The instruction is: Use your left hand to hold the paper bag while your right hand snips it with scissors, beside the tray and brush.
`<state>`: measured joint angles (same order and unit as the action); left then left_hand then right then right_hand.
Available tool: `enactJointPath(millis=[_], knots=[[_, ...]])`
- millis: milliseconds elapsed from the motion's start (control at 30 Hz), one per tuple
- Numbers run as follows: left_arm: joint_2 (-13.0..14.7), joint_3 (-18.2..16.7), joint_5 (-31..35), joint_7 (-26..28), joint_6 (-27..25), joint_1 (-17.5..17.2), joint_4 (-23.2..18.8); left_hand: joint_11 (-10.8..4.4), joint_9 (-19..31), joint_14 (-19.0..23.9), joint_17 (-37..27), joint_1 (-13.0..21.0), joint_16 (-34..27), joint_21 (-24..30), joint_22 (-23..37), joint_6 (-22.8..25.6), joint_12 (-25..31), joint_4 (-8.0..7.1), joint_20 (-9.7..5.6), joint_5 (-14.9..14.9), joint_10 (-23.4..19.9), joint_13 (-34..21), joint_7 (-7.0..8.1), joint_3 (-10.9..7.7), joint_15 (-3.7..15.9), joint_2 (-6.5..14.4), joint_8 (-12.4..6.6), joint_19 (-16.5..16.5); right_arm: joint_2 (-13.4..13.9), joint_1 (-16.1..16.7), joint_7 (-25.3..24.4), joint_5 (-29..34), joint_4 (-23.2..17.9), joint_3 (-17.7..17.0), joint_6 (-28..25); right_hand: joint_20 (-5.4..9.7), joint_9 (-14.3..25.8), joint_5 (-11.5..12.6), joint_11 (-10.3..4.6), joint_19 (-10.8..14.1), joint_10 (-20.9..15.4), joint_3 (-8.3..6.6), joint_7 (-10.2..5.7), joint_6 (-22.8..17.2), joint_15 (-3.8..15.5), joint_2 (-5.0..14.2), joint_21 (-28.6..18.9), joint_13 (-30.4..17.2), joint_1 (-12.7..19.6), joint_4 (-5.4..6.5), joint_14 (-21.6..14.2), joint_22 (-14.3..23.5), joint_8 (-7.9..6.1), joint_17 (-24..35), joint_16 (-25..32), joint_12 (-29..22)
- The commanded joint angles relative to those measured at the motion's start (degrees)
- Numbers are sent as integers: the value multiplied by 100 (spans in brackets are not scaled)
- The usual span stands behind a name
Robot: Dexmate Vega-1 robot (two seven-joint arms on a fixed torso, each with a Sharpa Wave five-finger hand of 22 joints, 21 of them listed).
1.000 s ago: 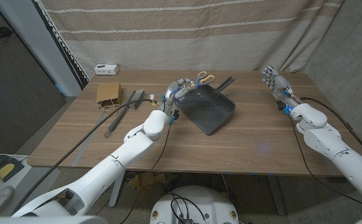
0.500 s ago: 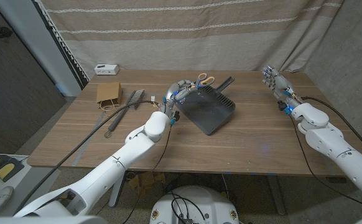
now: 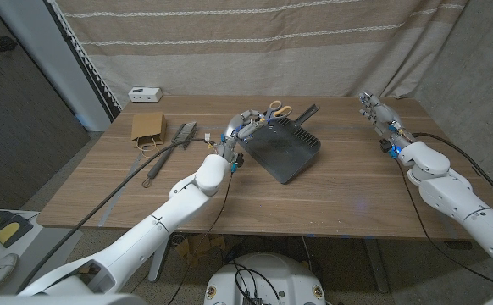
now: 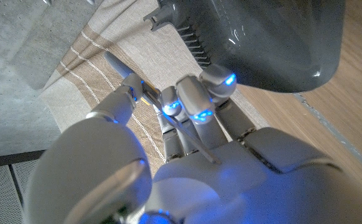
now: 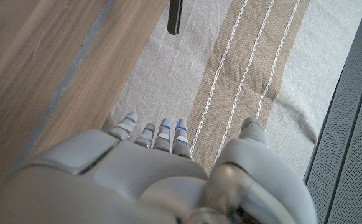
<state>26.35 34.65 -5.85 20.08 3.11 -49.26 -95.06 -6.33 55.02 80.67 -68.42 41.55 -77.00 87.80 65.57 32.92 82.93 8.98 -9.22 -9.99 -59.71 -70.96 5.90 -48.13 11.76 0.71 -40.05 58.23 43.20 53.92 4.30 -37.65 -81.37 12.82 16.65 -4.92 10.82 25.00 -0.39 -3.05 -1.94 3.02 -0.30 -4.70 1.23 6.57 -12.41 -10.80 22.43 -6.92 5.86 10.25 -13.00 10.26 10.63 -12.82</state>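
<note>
Where tray lies — left hand alongside

Dim even light, wrist views fairly sharp

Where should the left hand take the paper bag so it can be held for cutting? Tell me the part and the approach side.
Grip the brown paper bag by its body, likely near the edge away from the handles, coming down from above. It lies flat on the table, its loop handles toward the near side, beside the brush. The left hand is over by the dark tray.
</note>
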Motion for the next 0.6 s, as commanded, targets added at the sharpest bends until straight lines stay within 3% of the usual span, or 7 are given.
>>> enactJointPath(millis=[33, 167, 333, 433, 600], knots=[[123, -49, 62, -61, 20, -65, -117, -528, -24, 13, -34, -777, -33, 14, 28, 776, 712, -791, -301, -21, -581, -9, 193, -811, 16, 917, -501, 25, 163, 81, -109, 257, -243, 37, -38, 50, 16, -5, 4, 21, 9, -12, 62, -5, 50, 10, 20, -21, 77, -41, -39, 28, 21, 12, 10, -16], [190, -78, 21, -142, -15, -88, -171, -529, -49, 14, -41, -779, -45, 24, 41, 777, 713, -792, -302, -19, -591, -9, 185, -806, 15, 917, -503, 38, 210, 93, -112, 328, -316, 60, -54, 54, 18, -2, 4, 52, 9, -24, 39, -19, 45, 12, 13, -21, 118, -60, -60, 27, 17, 10, 15, -16], [174, -47, 106, -186, 405, -45, 57, -505, 12, -28, -68, -821, -72, 3, 96, 662, 701, -858, -297, -33, -507, -13, 143, -842, 13, 909, -515, -42, 249, 147, -251, 423, -426, 38, -77, 88, 20, 4, 3, 59, 8, -43, 15, -57, 41, 15, 18, -19, 182, -88, -60, 25, 6, 7, 9, -16], [154, -49, 89, -222, 422, -37, 98, -512, 1, -46, -43, -826, -52, 16, 123, 667, 702, -869, -300, -35, -452, -12, 148, -838, 18, 916, -525, -44, 327, 201, -401, 591, -553, 24, -94, 166, 23, 12, 18, -16, 32, -73, 59, -71, 35, 20, 59, -18, 293, -126, 213, 25, 12, 6, -79, -5], [133, -41, 103, -259, 477, -14, 152, -519, -38, -42, -38, -815, -47, -6, 63, 720, 713, -859, -301, -27, -464, -11, 151, -806, 16, 928, -546, -23, 370, 213, -421, 684, -584, 26, -85, 188, 23, 14, 23, -35, 41, -81, 91, -68, 48, 19, 70, -17, 328, -134, 233, 25, 20, 6, -70, -2]])
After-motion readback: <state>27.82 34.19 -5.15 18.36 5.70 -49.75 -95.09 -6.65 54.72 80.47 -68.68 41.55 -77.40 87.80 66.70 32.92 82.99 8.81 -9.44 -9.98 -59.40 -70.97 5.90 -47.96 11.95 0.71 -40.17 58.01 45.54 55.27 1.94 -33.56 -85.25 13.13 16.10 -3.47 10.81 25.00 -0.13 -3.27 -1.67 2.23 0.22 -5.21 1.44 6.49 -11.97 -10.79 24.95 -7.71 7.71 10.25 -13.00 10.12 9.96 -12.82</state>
